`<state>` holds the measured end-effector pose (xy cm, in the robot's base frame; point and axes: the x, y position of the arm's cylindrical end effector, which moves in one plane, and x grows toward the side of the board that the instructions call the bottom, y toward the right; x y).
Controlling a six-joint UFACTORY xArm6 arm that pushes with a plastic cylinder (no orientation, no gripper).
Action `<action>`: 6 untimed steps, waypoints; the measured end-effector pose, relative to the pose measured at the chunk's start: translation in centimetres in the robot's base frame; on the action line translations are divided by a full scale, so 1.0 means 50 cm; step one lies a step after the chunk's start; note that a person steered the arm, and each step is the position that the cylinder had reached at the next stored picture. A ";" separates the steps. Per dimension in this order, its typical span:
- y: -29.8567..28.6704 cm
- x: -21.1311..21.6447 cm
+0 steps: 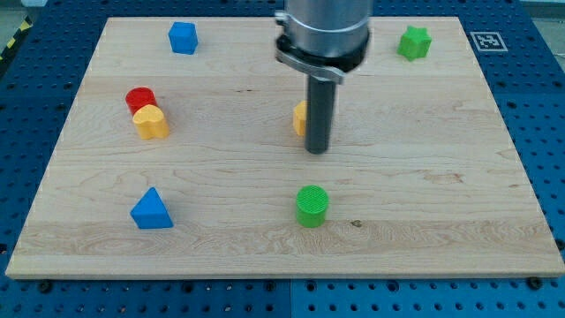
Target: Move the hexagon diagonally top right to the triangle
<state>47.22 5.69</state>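
Standing upright, my tip (pixel 317 150) beside yellow block (pixel 300 117)

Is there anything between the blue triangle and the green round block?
No. In the camera view, only bare wooden board lies between the blue triangle block and the green round block.

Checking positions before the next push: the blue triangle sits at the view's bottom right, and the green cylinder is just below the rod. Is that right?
Not quite. The camera view shows the blue triangle at the view's bottom left, not bottom right. The rest holds: the green cylinder lies just below my tip, apart from it.
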 end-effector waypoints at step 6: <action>-0.112 -0.124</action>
